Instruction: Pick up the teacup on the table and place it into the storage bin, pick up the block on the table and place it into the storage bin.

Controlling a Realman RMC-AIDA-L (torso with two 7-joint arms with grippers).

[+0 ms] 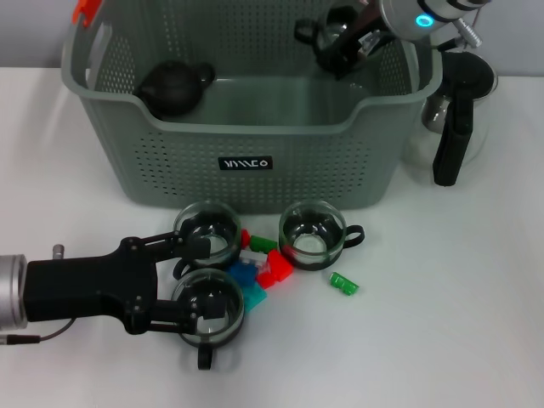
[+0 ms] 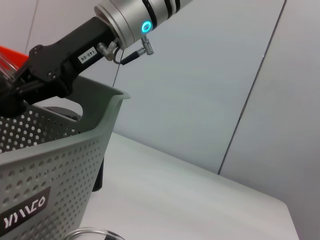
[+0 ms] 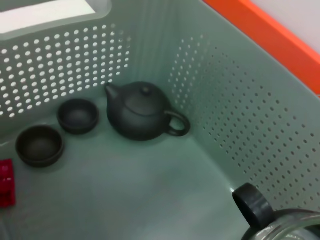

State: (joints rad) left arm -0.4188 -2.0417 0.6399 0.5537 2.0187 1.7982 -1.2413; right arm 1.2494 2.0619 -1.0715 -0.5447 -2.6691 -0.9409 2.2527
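Observation:
The grey-green storage bin [image 1: 255, 161] stands at the back of the table. My right gripper [image 1: 340, 47] hangs over its right inner corner, shut on a glass teacup [image 3: 280, 222] with a black handle. Three more glass teacups stand in front of the bin, at the left [image 1: 208, 231], the right [image 1: 312, 234] and nearest me [image 1: 208, 310]. Between them lie red [image 1: 274, 268], green [image 1: 344, 283] and teal [image 1: 248, 289] blocks. My left gripper [image 1: 191, 285] is well above the table at the front left and open, one finger by the left teacup, the other over the near one's rim.
Inside the bin are a dark teapot [image 3: 142, 112], two small dark cups [image 3: 77, 115] and a red block [image 3: 6, 182]. A glass pitcher with a black handle [image 1: 450, 144] stands right of the bin. The right arm [image 2: 125, 25] reaches over the bin's rim [image 2: 112, 100].

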